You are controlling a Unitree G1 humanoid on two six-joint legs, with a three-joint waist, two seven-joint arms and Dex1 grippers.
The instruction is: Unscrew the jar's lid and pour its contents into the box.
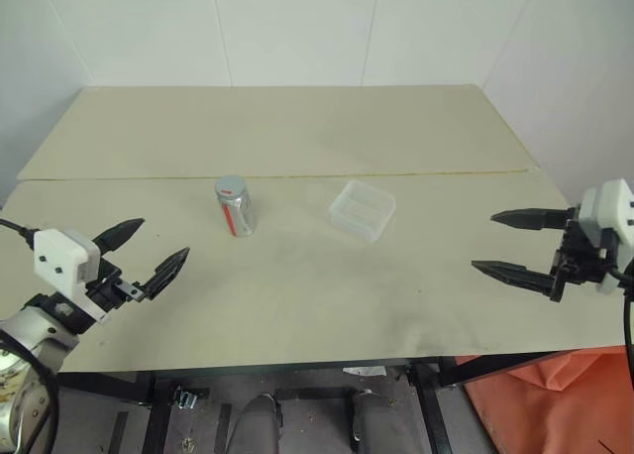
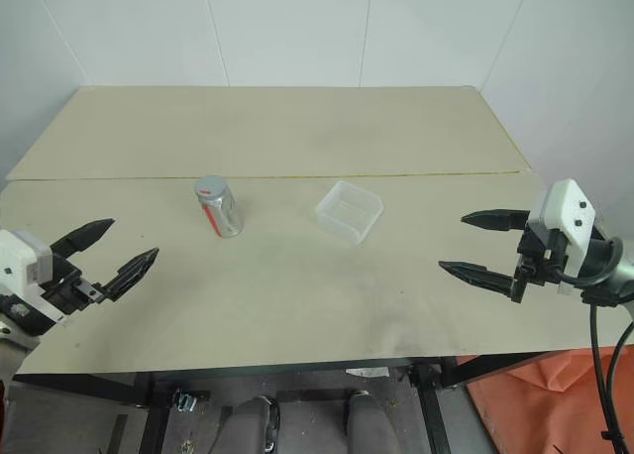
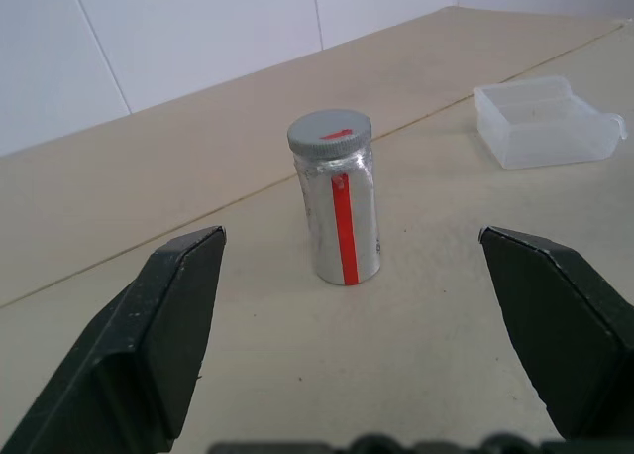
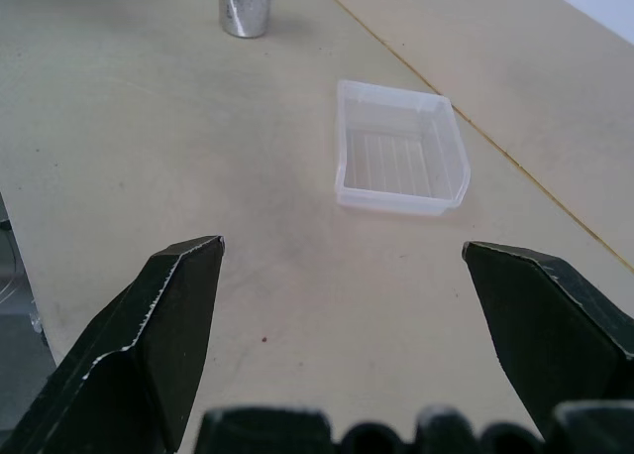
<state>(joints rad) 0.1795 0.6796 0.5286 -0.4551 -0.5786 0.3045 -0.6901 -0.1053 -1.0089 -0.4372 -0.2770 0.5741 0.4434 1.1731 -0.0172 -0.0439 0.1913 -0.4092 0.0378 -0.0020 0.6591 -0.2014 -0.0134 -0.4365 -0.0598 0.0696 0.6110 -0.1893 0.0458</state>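
Near the centre of the head view, slightly left, on the beige table: jar standing upright, lid seated on top and apparently not yet unscrewed. Just right of it, apart and not touching: box, set slightly askew, open side up, interior bare as far as can be told. At lower left of frame: left gripper, fingers spread wide, grasping nothing, aimed toward the jar and well short of it. At right edge, mid-height: right gripper, likewise spread wide and empty, directed toward the box and well apart from it. Judged a starting posture, each arm poised on its own side so that one can steady the jar body while the other turns the lid, with the box parked close by for a short pour. Jar body silvery-grey with a vertical red stripe and pale label; lid flat, grey, ridged at the rim, with a small red mark on top. Contents sealed inside, not verifiable. Box clear, translucent, shallow, rounded corners, ribbed floor.
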